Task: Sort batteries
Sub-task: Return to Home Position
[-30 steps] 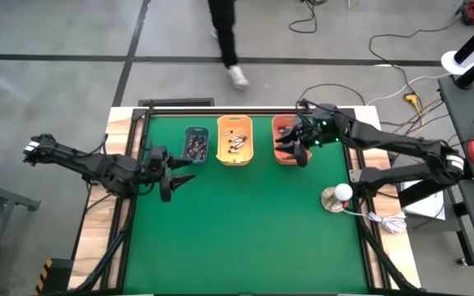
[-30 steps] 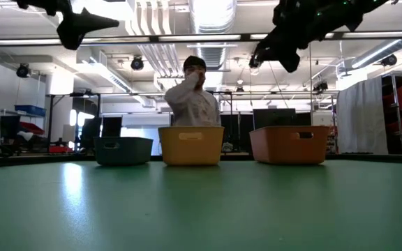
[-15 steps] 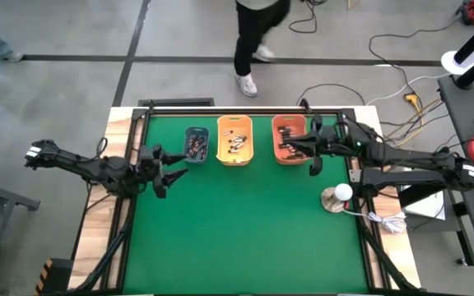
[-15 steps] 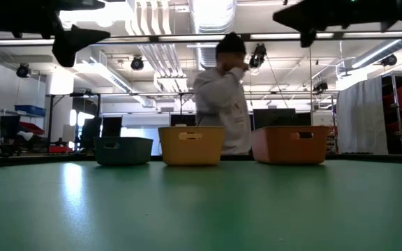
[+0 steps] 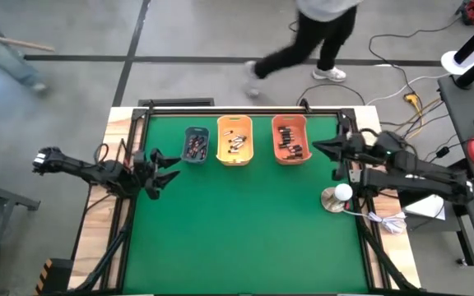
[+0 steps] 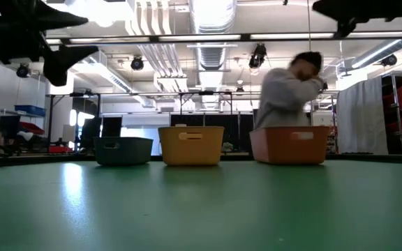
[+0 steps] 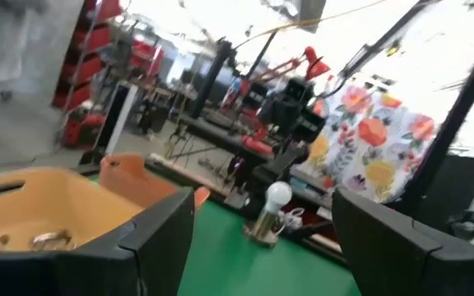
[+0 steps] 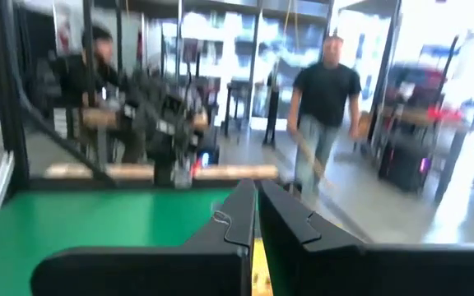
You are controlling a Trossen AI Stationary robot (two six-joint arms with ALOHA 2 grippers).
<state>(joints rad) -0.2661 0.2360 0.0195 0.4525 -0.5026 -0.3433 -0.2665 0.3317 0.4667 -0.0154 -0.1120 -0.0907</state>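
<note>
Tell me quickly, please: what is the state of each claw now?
Left claw: open, empty.
Right claw: shut, holding nothing.

Batteries (image 5: pixel 236 143): small cylindrical cells, lying loose at mixed angles inside three bins set in a row. Dark cells fill the grey-blue bin (image 5: pixel 186 145) and the orange bin (image 5: pixel 274 140). Silvery-light cells lie in the yellow bin (image 5: pixel 220 141) between them
</note>
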